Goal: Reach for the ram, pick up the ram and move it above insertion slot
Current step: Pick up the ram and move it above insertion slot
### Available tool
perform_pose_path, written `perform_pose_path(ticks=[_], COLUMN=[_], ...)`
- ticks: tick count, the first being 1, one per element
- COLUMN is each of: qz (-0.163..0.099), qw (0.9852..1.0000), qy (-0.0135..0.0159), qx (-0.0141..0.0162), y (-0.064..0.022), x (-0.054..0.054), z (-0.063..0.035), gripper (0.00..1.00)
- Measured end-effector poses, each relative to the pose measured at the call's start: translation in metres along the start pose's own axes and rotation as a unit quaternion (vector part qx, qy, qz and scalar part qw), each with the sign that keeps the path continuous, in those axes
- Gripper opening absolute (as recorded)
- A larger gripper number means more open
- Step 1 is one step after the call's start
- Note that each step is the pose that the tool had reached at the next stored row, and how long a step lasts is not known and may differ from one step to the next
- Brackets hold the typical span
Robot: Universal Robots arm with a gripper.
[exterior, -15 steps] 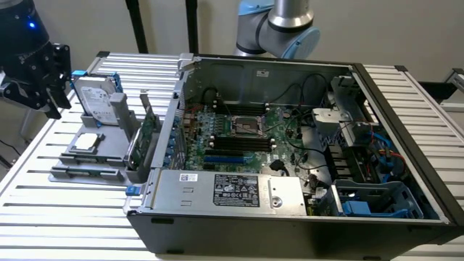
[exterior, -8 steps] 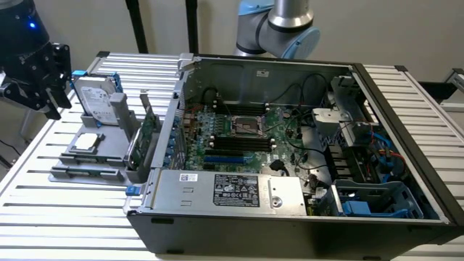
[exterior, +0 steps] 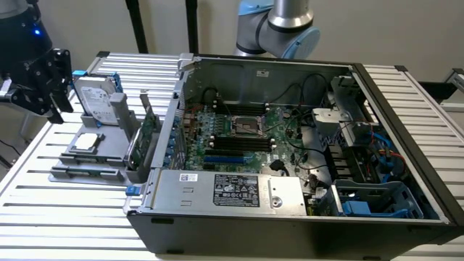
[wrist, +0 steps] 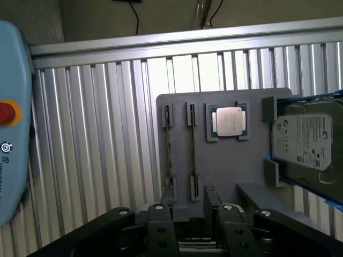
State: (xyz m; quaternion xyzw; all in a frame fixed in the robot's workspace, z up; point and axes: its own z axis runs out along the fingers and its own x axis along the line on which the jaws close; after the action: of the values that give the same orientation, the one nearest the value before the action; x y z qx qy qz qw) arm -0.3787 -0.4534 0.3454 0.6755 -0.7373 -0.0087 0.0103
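The gripper (exterior: 45, 89) hangs high up at the exterior view's left, near the gray tray (exterior: 58, 175) but not touching it. The gripper is part open, and it holds nothing.

The tray sits on the ribbed metal table (exterior: 65, 217), just beside the open computer box (exterior: 290, 234). In the wrist view, 2 thin dark sticks stand on edge in the tray, side by side. I think the ram (wrist: 193, 152) is the one more in line with the gripper, but I cannot be sure which it is. Beside the sticks lies 1 square silver chip (wrist: 228, 120), and past that the hard drive (wrist: 305, 139). A wider green card (exterior: 149, 136) stands between the tray and the box. That is not the ram.

The job in hand looks like the reach, with most of the way left to go. To do it well, the gripper should sit right over the middle of the stick, turned to squeeze its 2 flat faces and not its ends. It should go straight and slow, so it does not bump the clips, the other stick or the chip. The long black slots (exterior: 243, 142) in the box are well apart from the gripper.
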Motion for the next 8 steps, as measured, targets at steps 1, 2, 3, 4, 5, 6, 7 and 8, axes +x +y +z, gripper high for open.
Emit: perform_pose_path(ticks=[1,2,3,4,5,6,7,8], qz=[-0.006,-0.012,-0.019,-0.024,-0.030,-0.034,-0.037,-0.039], qw=[1.0000,0.9999,0.9998,0.9997,0.9996,0.9994,0.9993,0.9992], qy=[0.0002,0.0004,0.0005,0.0007,0.0008,0.0009,0.0010,0.0011], qx=[0.0000,0.0000,0.0000,0.0000,0.0001,0.0001,0.0001,0.0001], y=[0.0000,-0.0001,-0.0002,-0.0002,-0.0003,-0.0004,-0.0005,-0.0006], x=[0.000,0.000,0.000,0.000,0.000,0.001,0.001,0.001], z=[0.0018,0.0036,0.0054,0.0072,0.0091,0.0108,0.0126,0.0144], gripper=[0.36,0.36,0.36,0.36,0.36,0.36,0.36,0.36])
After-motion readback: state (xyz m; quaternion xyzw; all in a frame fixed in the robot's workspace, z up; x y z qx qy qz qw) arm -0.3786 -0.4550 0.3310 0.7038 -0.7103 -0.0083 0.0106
